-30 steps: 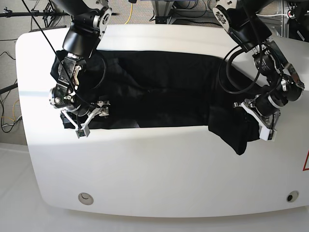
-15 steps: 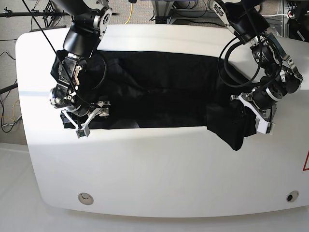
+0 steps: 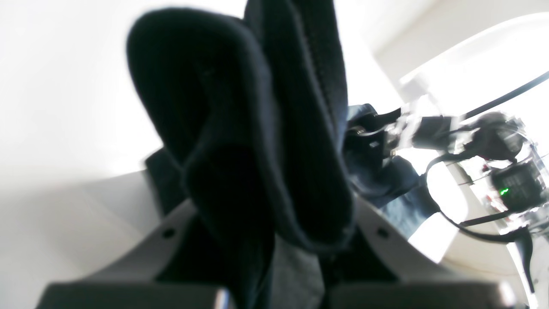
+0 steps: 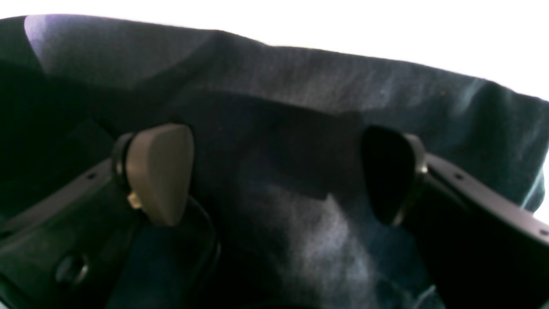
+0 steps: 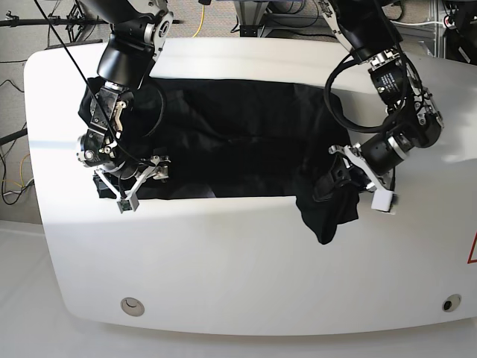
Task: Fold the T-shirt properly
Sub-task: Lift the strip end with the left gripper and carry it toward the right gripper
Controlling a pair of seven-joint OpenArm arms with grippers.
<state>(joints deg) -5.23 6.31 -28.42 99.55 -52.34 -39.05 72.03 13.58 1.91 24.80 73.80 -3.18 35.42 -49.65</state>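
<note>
The black T-shirt (image 5: pixel 238 142) lies spread across the white table (image 5: pixel 238 253). My left gripper (image 5: pixel 363 181) is shut on the shirt's right end and holds it lifted, with a bunch of fabric (image 5: pixel 328 205) hanging over the shirt's right part. In the left wrist view the dark fabric (image 3: pixel 257 128) fills the space between the fingers of the left gripper (image 3: pixel 274 240). My right gripper (image 5: pixel 143 186) is open at the shirt's left front corner. In the right wrist view the right gripper (image 4: pixel 274 176) has its pads (image 4: pixel 158 171) wide apart over fabric (image 4: pixel 300 107). The orange tag is hidden.
Black robot cables (image 5: pixel 350 104) loop beside the left arm. Two round ports (image 5: pixel 132 304) sit near the table's front edge. Cables and stands (image 5: pixel 201 15) lie behind the table. The table's front half is bare white surface.
My left gripper has moved left and slightly forward with the shirt's right end, drawing it over the shirt's body. The right arm has not moved.
</note>
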